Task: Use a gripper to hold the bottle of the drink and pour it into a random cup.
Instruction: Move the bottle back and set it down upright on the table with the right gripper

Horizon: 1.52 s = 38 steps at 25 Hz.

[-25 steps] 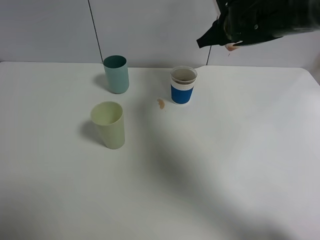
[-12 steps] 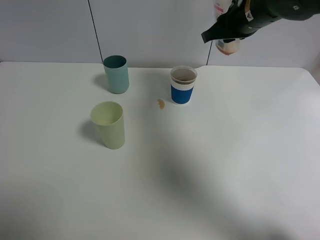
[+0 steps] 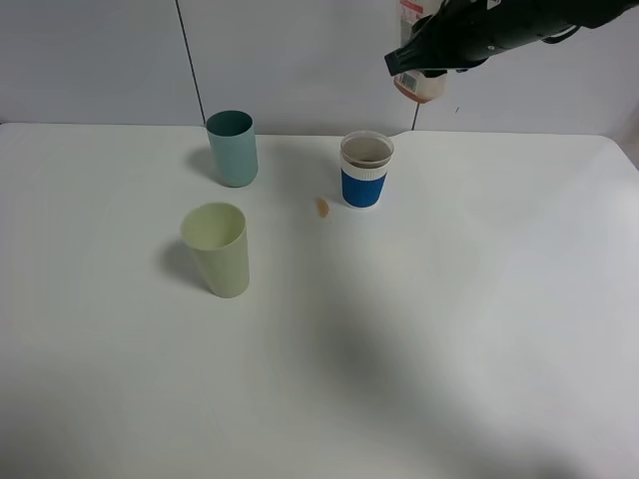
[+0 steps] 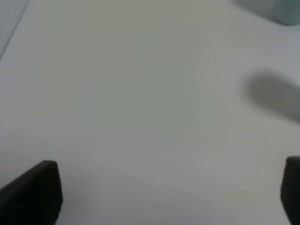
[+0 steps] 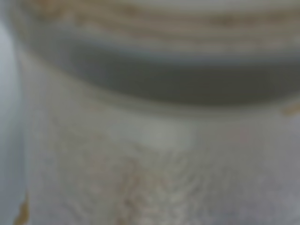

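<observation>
My left fingers (image 4: 33, 192) hang spread and empty over bare desk (image 4: 140, 93), out of the pour's way. Left of the middle stands the pale green cup (image 3: 215, 249). Further back a brown splash (image 3: 321, 207) lies just beside the blue cup, which shows drink (image 3: 366, 152) inside. The teal cup (image 3: 232, 148) sits near the far edge. High above that edge my right fingers (image 3: 429, 50) clamp the bottle (image 3: 420, 86) upright, I judge to keep the dregs in. Half a second ago it hung further right; the cups are unmoved.

Right pincer (image 3: 427, 58) clenched, high aloft
</observation>
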Each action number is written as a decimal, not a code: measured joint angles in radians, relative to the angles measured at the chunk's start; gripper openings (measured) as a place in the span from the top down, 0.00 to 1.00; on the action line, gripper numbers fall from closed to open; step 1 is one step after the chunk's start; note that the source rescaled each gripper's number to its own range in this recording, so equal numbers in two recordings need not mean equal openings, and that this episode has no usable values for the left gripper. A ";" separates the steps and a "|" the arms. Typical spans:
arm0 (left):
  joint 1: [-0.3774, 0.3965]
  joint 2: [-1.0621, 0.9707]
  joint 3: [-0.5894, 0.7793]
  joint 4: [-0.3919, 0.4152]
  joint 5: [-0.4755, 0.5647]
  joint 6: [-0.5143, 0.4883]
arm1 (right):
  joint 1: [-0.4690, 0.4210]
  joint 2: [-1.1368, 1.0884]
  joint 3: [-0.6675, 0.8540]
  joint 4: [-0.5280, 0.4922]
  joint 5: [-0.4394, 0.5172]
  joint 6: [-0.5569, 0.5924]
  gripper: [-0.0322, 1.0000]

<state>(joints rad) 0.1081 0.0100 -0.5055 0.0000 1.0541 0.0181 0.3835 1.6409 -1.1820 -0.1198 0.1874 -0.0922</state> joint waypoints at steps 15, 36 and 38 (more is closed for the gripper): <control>0.000 0.000 0.000 0.000 0.000 0.000 | -0.064 -0.063 0.486 0.055 -0.601 -0.047 0.96; 0.000 0.000 0.000 0.000 0.000 0.000 | -0.064 0.173 0.683 0.280 -0.983 -0.016 0.96; 0.000 0.000 0.000 0.000 0.000 0.000 | -0.064 0.206 0.683 0.279 -1.038 0.019 0.96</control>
<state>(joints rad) 0.1081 0.0100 -0.5055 0.0000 1.0541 0.0181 0.3191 1.8467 -0.4992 0.1593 -0.8504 -0.0729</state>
